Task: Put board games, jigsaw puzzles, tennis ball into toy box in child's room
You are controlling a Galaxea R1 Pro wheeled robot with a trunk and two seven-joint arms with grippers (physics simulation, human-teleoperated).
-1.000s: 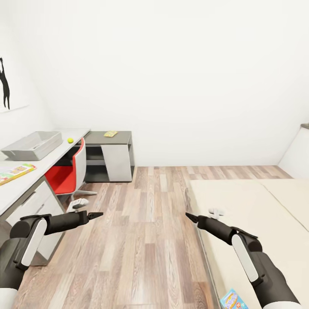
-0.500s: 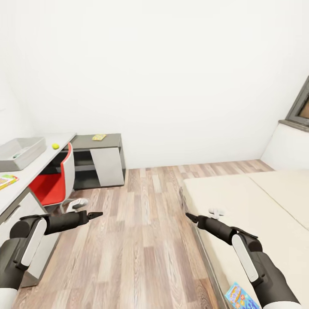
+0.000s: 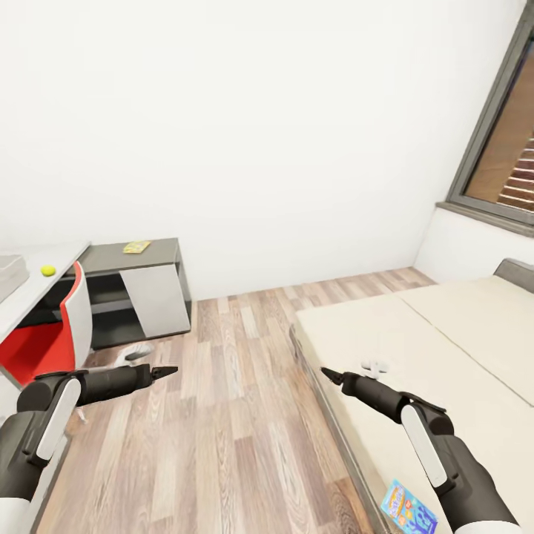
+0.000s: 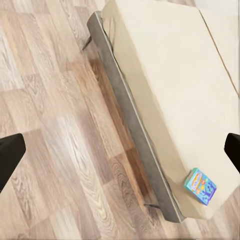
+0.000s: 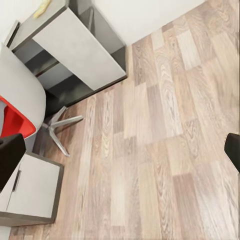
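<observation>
A light-blue board game box (image 3: 407,507) with cartoon print, lying flat near the corner of the cream bed (image 3: 445,348), beside the mattress edge and close below the right arm; likely light, stiff card with a smooth printed face, best pinched across its thin sides rather than pressed from above. Left gripper (image 3: 167,369) and right gripper (image 3: 327,374) hanging empty, apart over the wood-plank floor (image 3: 237,415), fingers spread wide in both wrist views. Farther off, a tennis ball (image 3: 48,271) on the pale table (image 3: 30,293) beside a red chair (image 3: 52,337).
</observation>
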